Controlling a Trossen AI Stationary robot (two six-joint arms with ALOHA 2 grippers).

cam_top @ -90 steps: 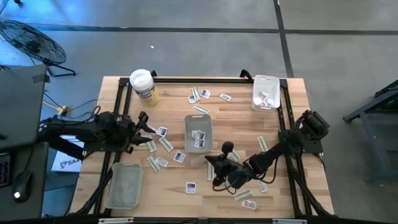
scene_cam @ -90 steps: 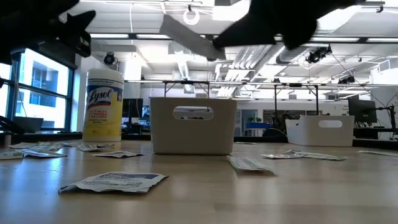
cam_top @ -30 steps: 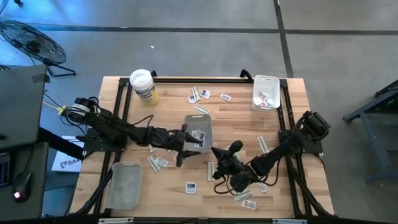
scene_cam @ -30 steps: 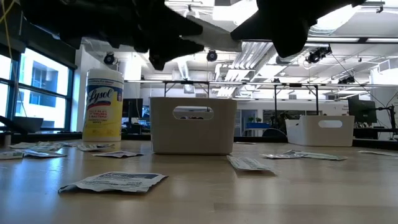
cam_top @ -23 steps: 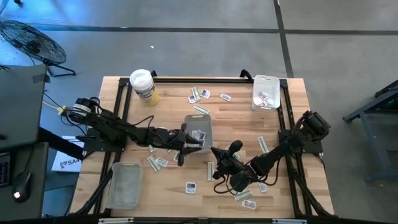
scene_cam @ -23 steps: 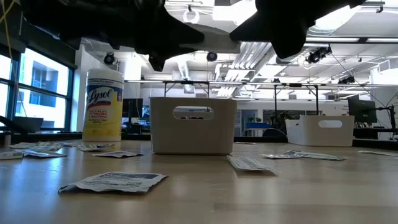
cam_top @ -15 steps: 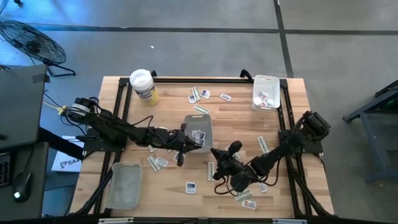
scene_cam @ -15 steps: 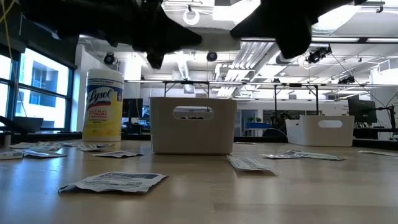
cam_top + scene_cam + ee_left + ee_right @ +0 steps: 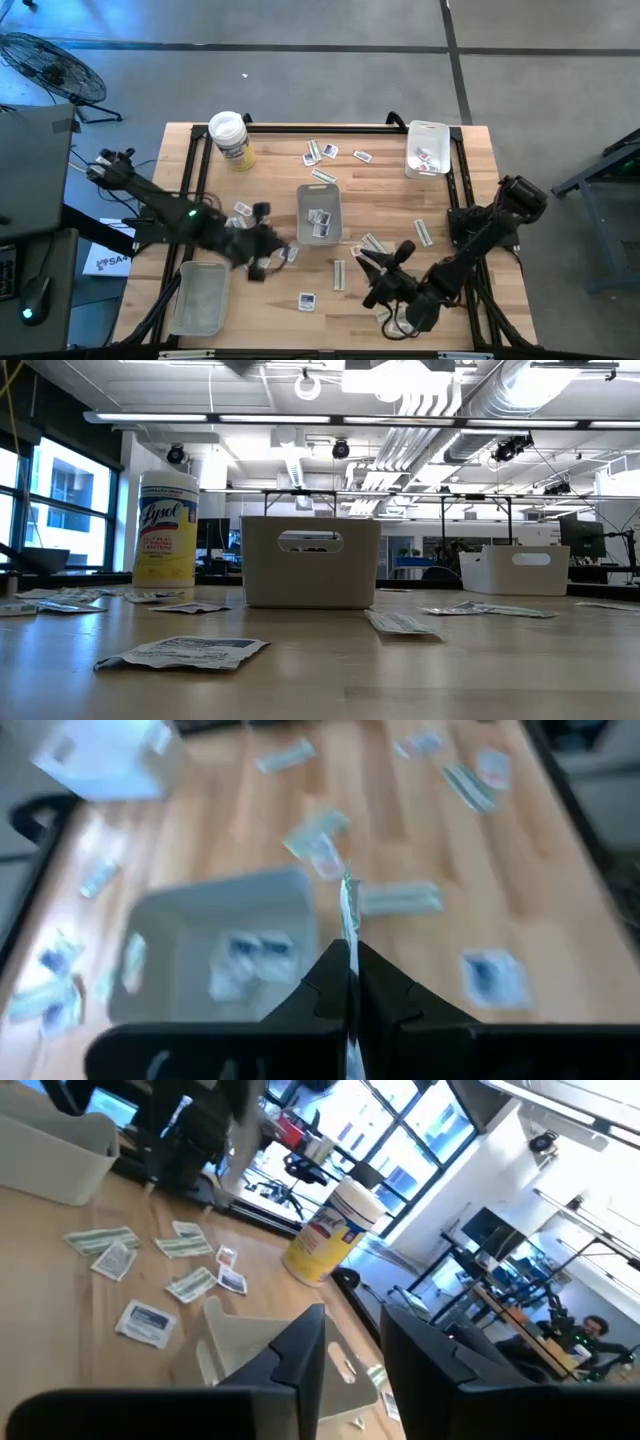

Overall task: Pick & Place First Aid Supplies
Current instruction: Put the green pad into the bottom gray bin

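Note:
The first aid supplies are small flat packets and narrow strips scattered on the wooden table, with more in the middle tray. My left gripper hangs above the table left of that tray, shut on a thin packet seen edge-on. My right gripper hovers near the front edge, right of centre. In its wrist view its fingers stand apart with nothing between them. Neither gripper shows in the low view. My left gripper pinches the thin packet's near end between its two fingers. The packet stands on edge and sticks out forward past the fingertips, lifted clear above the middle tray and the table. The fingers slant downward from the table's left.
A white-lidded tub stands at the far left. A second tray with packets sits at the far right corner, and a clear tray at the near left. Loose packets and a strip lie near the front.
My left gripper has drawn back from beside the middle tray toward the table's left and near edge and has risen, tipping its wrist. My right gripper has shifted toward the near right. Both arms have left the low view.

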